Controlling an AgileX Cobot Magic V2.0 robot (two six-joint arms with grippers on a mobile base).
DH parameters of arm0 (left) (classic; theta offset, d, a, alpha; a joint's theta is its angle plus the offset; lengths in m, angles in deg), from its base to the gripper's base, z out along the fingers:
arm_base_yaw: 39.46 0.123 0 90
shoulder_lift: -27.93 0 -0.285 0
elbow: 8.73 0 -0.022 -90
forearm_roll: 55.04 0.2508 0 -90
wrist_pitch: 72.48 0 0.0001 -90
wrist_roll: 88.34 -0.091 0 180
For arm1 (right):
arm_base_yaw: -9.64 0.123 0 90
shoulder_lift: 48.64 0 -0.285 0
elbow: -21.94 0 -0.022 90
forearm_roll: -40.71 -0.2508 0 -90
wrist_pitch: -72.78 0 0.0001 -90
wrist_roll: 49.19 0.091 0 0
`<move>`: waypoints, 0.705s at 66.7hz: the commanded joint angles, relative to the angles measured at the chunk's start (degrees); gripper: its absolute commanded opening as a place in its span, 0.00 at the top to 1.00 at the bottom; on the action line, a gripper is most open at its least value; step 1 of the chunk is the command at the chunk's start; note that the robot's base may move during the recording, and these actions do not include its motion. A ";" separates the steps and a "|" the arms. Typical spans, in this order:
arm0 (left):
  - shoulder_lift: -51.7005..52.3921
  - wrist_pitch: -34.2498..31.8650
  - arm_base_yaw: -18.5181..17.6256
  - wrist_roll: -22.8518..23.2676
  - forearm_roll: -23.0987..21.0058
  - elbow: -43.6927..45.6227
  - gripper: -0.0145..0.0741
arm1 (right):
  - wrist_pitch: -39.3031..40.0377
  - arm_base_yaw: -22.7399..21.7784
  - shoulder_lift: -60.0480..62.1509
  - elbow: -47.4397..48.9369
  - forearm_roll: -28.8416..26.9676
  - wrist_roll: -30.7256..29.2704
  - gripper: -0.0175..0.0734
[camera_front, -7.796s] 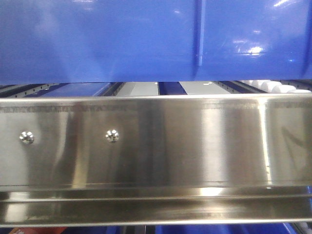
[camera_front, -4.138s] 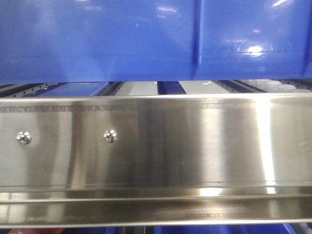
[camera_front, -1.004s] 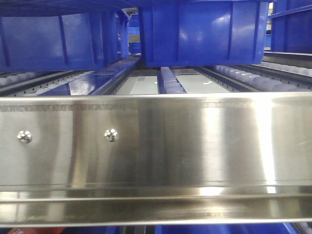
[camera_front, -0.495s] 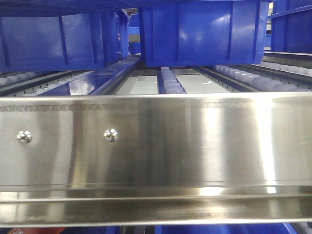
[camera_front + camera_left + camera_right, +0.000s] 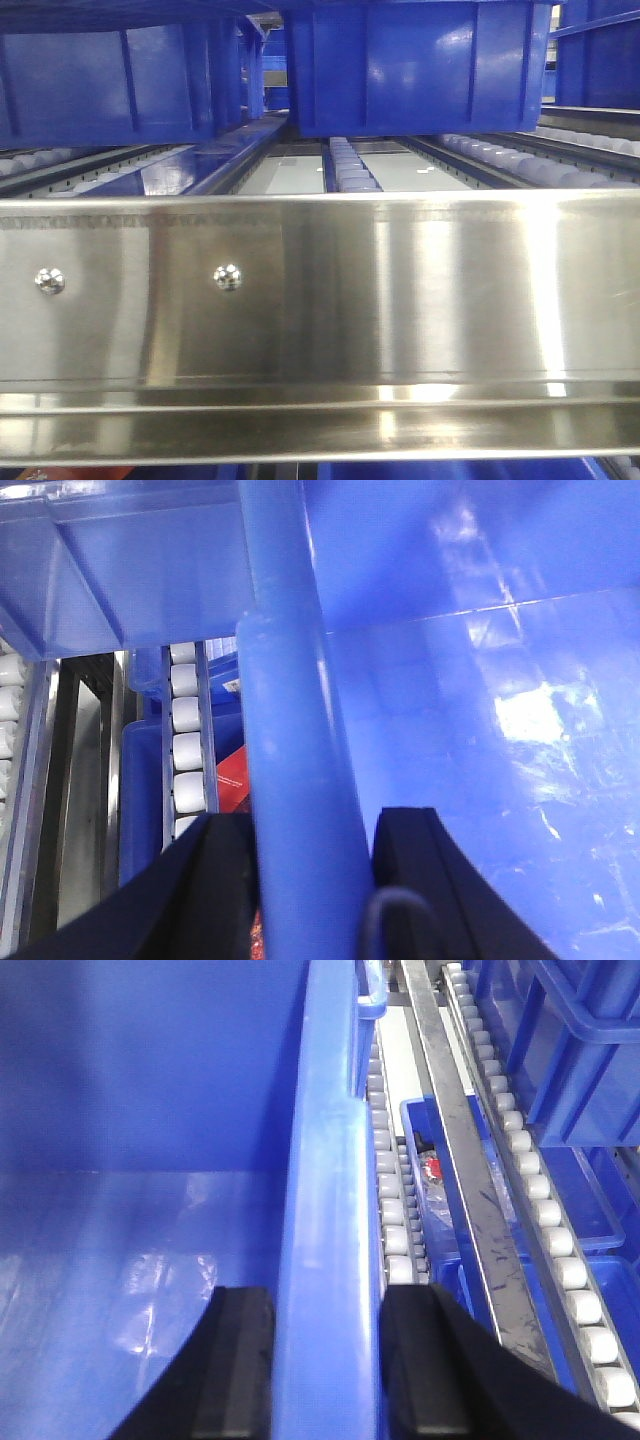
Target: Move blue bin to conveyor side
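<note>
The blue bin [image 5: 480, 680] is a large glossy blue crate, held between both grippers. My left gripper [image 5: 315, 825] is shut on its thick rim, one black finger [image 5: 222, 880] outside and one inside the wall. My right gripper [image 5: 328, 1300] is shut on the opposite rim of the bin [image 5: 150, 1110], and the empty inside floor shows to its left. The bin hangs above the roller rack. In the front view the held bin is not clearly visible. The conveyor belt is out of view.
A brushed-steel rail [image 5: 320, 290] spans the front view, with roller lanes [image 5: 350, 170] behind it. Other blue bins [image 5: 420, 70] [image 5: 100, 85] stand at the back. Roller tracks [image 5: 395, 1210] and a lower bin with a red item [image 5: 430, 1165] lie right of the held bin.
The blue bin that filled the upper front view earlier has risen out of it, uncovering the roller lanes and the back bins. Nothing visibly differs over the last second.
</note>
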 commanded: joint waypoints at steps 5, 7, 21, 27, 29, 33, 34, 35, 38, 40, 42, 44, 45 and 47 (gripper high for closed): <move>1.04 -4.65 -0.91 -0.82 -2.88 1.27 0.85 | 7.86 -0.05 0.84 0.99 -0.21 -0.63 0.89; 1.04 -4.65 -0.91 -0.82 -2.88 1.27 0.85 | 7.86 -0.05 0.84 0.99 -0.21 -0.63 0.89; 1.04 -4.65 -0.91 -0.82 -2.88 1.27 0.85 | 7.86 -0.05 0.84 0.99 -0.21 -0.63 0.89; 1.04 -4.65 -0.91 -0.82 -2.88 1.27 0.85 | 7.86 -0.05 0.84 0.99 -0.21 -0.63 0.89; 1.04 -4.65 -0.91 -0.82 -2.88 1.27 0.85 | 7.86 -0.05 0.84 0.99 -0.21 -0.63 0.89; 1.04 -4.65 -0.91 -0.82 -2.88 1.27 0.85 | 7.86 -0.05 0.84 0.99 -0.21 -0.63 0.89; 1.04 -4.65 -0.91 -0.82 -2.88 1.27 0.85 | 7.86 -0.05 0.84 0.99 -0.21 -0.63 0.89; 1.04 -4.65 -0.91 -0.82 -2.88 1.27 0.85 | 7.86 -0.05 0.84 0.99 -0.21 -0.63 0.89; 1.04 -4.65 -0.91 -0.82 -2.88 1.27 0.85 | 7.86 -0.05 0.84 0.99 -0.21 -0.63 0.89; 1.04 -4.65 -0.91 -0.82 -2.88 1.27 0.85 | 7.86 -0.05 0.84 0.99 -0.21 -0.63 0.89; 1.04 -4.65 -0.91 -0.82 -2.88 1.27 0.85 | 7.86 -0.05 0.84 0.99 -0.21 -0.63 0.89; 1.04 -4.65 -0.91 -0.82 -2.88 1.27 0.85 | 7.86 -0.05 0.84 0.99 -0.21 -0.63 0.89; 1.04 -4.65 -0.91 -0.82 -2.88 1.27 0.85 | 7.86 -0.05 0.84 0.99 -0.21 -0.63 0.89; 1.04 -4.65 -0.91 -0.82 -2.88 1.27 0.85 | 7.86 -0.05 0.84 0.99 -0.21 -0.63 0.89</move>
